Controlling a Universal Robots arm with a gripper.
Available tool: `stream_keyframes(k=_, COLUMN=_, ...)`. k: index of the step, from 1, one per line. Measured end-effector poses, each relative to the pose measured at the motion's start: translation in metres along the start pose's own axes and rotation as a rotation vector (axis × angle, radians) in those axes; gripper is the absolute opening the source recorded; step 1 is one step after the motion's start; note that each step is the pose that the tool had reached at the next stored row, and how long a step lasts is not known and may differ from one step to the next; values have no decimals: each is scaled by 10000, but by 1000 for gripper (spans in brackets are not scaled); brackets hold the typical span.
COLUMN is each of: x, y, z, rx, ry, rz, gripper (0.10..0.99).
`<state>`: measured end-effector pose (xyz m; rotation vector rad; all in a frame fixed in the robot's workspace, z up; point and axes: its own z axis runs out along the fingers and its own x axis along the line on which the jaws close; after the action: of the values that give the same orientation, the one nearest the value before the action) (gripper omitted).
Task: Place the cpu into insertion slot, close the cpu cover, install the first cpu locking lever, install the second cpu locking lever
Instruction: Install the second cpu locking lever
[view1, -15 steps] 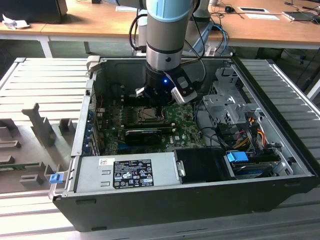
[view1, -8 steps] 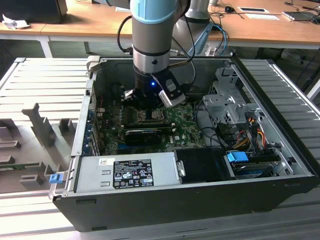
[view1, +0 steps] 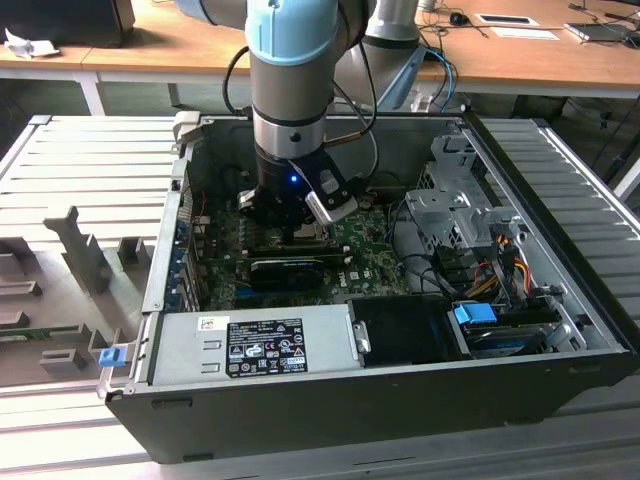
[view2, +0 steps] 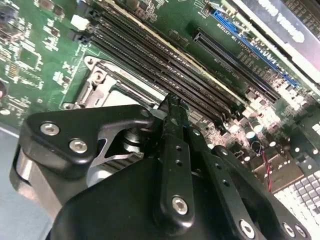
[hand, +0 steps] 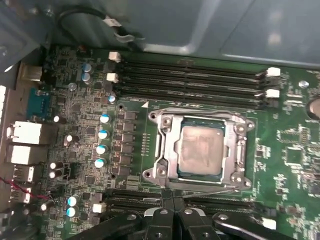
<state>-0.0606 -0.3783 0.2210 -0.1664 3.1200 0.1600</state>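
Observation:
In the first wrist view the cpu (hand: 201, 150) lies flat in the insertion slot, its silvery top showing through the window of the cpu cover (hand: 167, 150). The cover is folded down around the chip and hides most of the slot. A thin metal locking lever (hand: 215, 189) runs along the socket edge nearest my gripper (hand: 172, 201), whose black fingertips are shut together right at that lever's end. In the second wrist view the gripper (view2: 172, 106) is at the edge of the cover (view2: 100, 80). The exterior view has my gripper (view1: 297, 232) low over the motherboard inside the open case.
Long black memory slots (hand: 190, 80) run along the far side of the socket. A row of blue-topped capacitors (hand: 102, 135) stands beside it. A long black card (view1: 290, 268), a power supply (view1: 250, 345), a drive cage and cables (view1: 480, 270) crowd the case around the arm.

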Motion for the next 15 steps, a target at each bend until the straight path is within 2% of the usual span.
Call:
stream_keyframes(k=5, x=42, y=-14, z=26, rx=-164, ry=-6, rz=-118, gripper=106)
stream_keyframes(k=8, x=71, y=-30, z=30, rx=-326, ry=-24, rz=-117, gripper=106)
stream_keyframes(k=11, x=118, y=-41, z=36, rx=-429, ry=-36, rz=-117, gripper=106)
stream_keyframes(k=15, x=132, y=-67, z=61, rx=-486, ry=-43, rz=-117, gripper=106)
